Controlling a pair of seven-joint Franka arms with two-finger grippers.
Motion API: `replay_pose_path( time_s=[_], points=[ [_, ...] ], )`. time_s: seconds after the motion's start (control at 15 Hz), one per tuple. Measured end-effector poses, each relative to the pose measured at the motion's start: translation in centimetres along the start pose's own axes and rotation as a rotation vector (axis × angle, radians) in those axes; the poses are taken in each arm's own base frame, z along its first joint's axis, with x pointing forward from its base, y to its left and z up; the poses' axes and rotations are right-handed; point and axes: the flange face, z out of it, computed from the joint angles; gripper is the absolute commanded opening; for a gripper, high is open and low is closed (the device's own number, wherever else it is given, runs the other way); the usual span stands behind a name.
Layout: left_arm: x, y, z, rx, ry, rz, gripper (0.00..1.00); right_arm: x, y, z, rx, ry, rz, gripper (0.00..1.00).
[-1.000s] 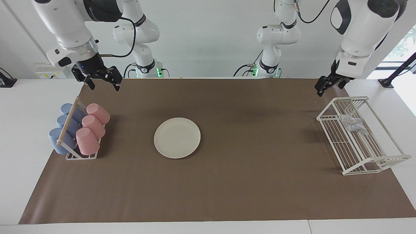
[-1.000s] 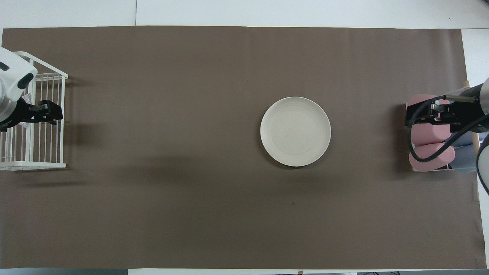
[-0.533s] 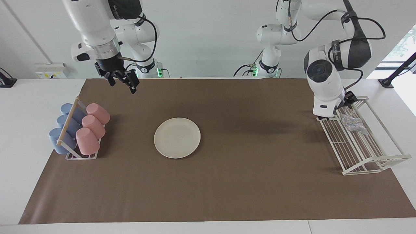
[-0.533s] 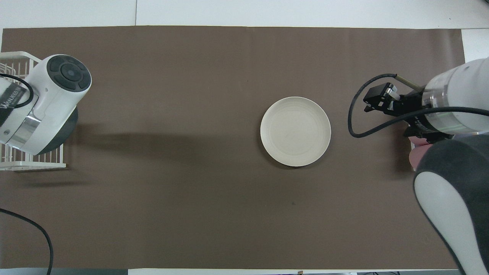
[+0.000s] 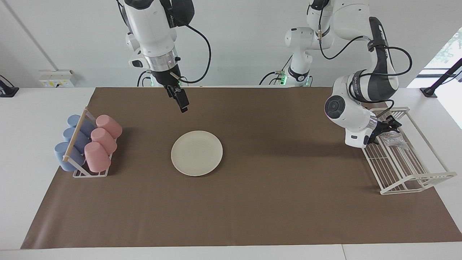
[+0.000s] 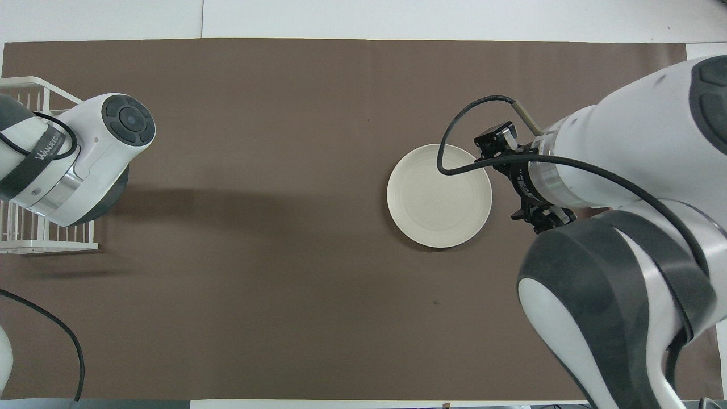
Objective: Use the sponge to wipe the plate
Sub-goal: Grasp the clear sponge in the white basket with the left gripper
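The plate [image 5: 196, 153] lies flat on the brown mat [image 5: 252, 216] covering the desk [image 5: 21, 151], with bare mat on every side of it and nothing resting on its surface. The sponge [image 5: 393, 138] sits inside the white wire rack [image 5: 408, 169] at the left arm's end of the desk, well apart from the plate. The left claw [image 5: 389, 126] reaches into the rack right at the sponge, between the rack's wires; its fingers are spread, but whether they touch the sponge cannot be told. In the overhead view the left arm's wrist covers this part of the rack. The right claw [image 5: 181, 103] hangs in the air over the mat, beside the plate, toward the right arm's end of the desk; its fingers are spread too. A cup holder [image 5: 90, 173] at the right arm's end carries three pink cups [image 5: 103, 142] and three blue cups [image 5: 70, 142] lying tilted in two rows, clear of both arms.
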Motion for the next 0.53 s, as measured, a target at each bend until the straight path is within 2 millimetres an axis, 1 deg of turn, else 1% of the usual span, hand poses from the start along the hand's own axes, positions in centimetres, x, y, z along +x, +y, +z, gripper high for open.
replay_pose_path(
  time_s=[0.07, 0.2, 0.27, 0.4, 0.53],
  points=[
    [0.0, 0.0, 0.2, 0.0, -0.001, -0.005, 0.0, -1.2, -1.0, -0.3, 0.0, 0.001, 0.037, 1.0],
    [-0.1, 0.0, 0.4, -0.002, -0.002, -0.03, 0.0, -3.5, -3.5, -0.9, -0.004, -0.009, 0.115, 1.0],
    [-0.1, 0.0, 0.5, -0.002, -0.002, -0.039, 0.0, -4.6, -4.8, -0.8, -0.003, -0.02, 0.158, 1.0],
    [-0.1, 0.0, 0.5, -0.003, -0.001, -0.048, 0.0, -6.7, -6.9, 0.3, -0.003, -0.026, 0.243, 1.0],
    [0.2, -0.4, 0.1, -0.007, 0.008, -0.059, 0.0, -9.2, -8.2, 1.4, -0.006, -0.027, 0.291, 1.0]
  ],
)
